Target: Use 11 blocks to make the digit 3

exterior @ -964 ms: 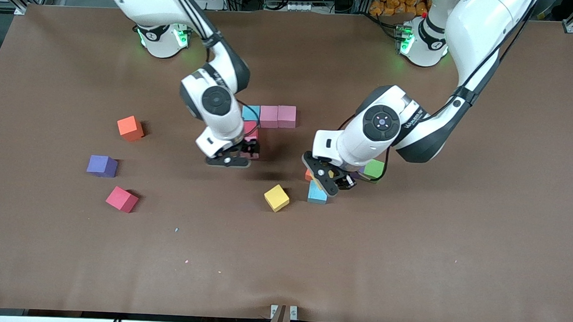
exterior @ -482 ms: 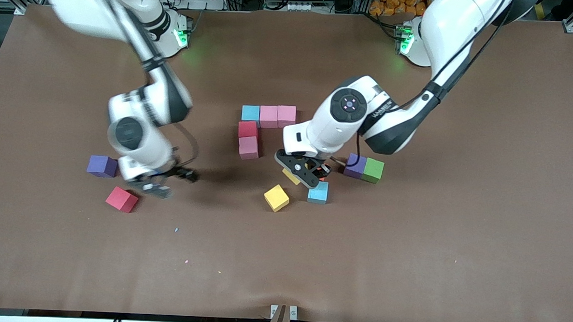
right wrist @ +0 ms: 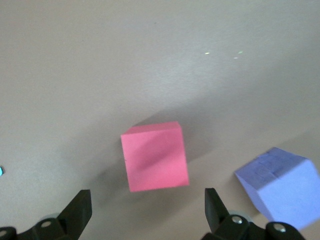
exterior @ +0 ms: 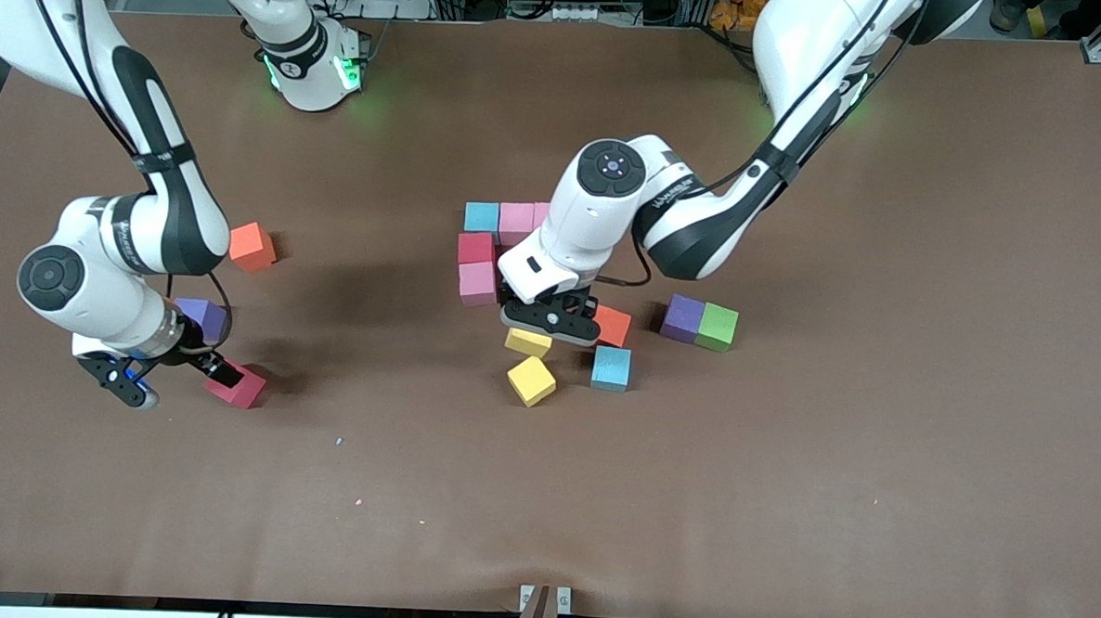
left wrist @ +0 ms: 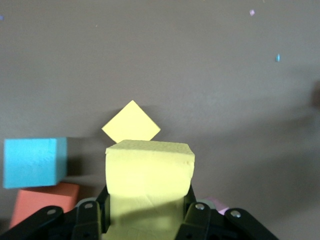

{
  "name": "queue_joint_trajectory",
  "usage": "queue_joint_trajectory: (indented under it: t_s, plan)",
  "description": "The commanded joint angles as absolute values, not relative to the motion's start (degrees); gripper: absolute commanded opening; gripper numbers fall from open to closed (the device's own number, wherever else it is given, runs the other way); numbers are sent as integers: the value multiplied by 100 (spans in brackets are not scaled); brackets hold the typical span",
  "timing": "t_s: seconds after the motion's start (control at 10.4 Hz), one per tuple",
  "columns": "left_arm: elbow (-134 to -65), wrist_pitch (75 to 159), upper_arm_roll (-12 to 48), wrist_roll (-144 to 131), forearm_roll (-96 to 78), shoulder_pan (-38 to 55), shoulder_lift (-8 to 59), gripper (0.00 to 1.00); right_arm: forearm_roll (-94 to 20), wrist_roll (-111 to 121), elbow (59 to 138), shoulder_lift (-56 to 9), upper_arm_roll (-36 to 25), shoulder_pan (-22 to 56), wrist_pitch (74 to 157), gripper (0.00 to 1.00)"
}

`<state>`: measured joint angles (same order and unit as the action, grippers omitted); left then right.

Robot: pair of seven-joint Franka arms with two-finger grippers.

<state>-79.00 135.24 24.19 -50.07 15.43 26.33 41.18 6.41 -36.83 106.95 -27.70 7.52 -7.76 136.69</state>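
My left gripper (exterior: 550,326) is clamped on a yellow block (left wrist: 149,172), carrying it well above the counter (exterior: 784,496), close beside the pink block (exterior: 477,283) that ends the started figure. I take that pink block as my landmark. Up from it, away from the front camera, sit a red block (exterior: 475,247), then a light blue block (exterior: 481,216) with two more pink ones in a row toward my left arm's end. A second yellow block (exterior: 531,381) lies nearer the camera than the landmark, turned corner-on.

The block in my grip looks like matte foam: I judge it light, a little soft, not slippery, not fragile. Flat opposite faces are the place to hold, squeezed gently. As a cube it has no long axis; its faces sit square to my gripper.

My right gripper (right wrist: 145,212) hangs with jaws apart over another red block (right wrist: 155,156), well away from the landmark toward my right arm's end, with a purple block (right wrist: 280,185) beside it.
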Motion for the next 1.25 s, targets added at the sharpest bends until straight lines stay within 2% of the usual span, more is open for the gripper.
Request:
queue_joint_trajectory:
  t_s: [0.0,0.29,0.67,1.16]
  plan:
    - [-7393,13675,2233,-6461,1450,2925,4472,0,598,-3744,10573,-3014,826,-800,13746,100]
    - [-7348,13764,1873,-7983,1424,3426,4579,0,650,-3043,10442,-3216,826,-922,13772,100]
    - [-7172,13755,1872,-8306,1424,3709,4965,0,659,-2979,10144,-3585,826,-949,13790,100]
    - [-7207,12597,1933,-6685,1327,3420,4738,0,694,-2672,9949,-3797,800,-1089,13781,100]
